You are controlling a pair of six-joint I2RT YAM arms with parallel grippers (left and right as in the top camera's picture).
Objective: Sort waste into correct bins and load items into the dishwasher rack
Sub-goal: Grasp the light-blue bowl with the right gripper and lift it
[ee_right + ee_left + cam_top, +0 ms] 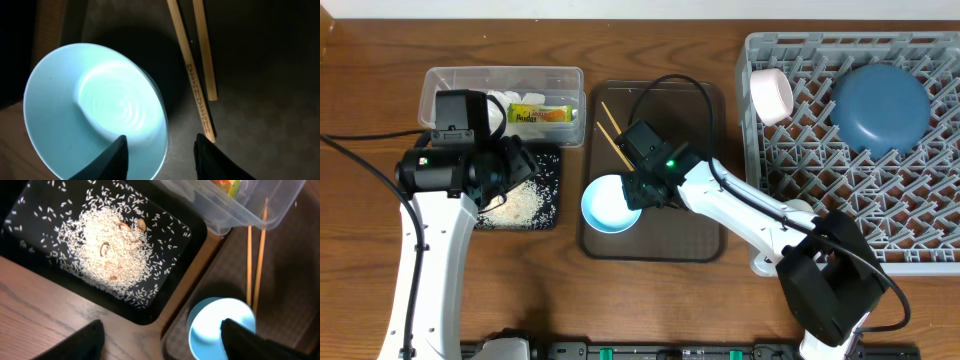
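The light blue bowl (605, 205) (90, 100) stands on the brown serving tray (690, 235). My right gripper (638, 190) (161, 140) straddles its rim: one finger over the inside, the other outside with a gap still showing. Two chopsticks (612, 135) (192, 65) lie beside it. My left gripper (515, 160) (161, 330) hangs wide open and holds nothing, at the black tray (197, 230) that holds loose rice (110, 245). The clear tub (500, 75) holds napkins (510, 100) and the snack wrapper (540, 113). The rack (840, 190) carries the dark blue plate (880, 105) and a white cup (770, 93).
The clear tub's corner (250, 210) overhangs near the chopsticks (255, 265). The bowl (215, 320) sits right beside the black tray's edge. The right arm reaches across the brown tray from the front right, close to the rack's left wall.
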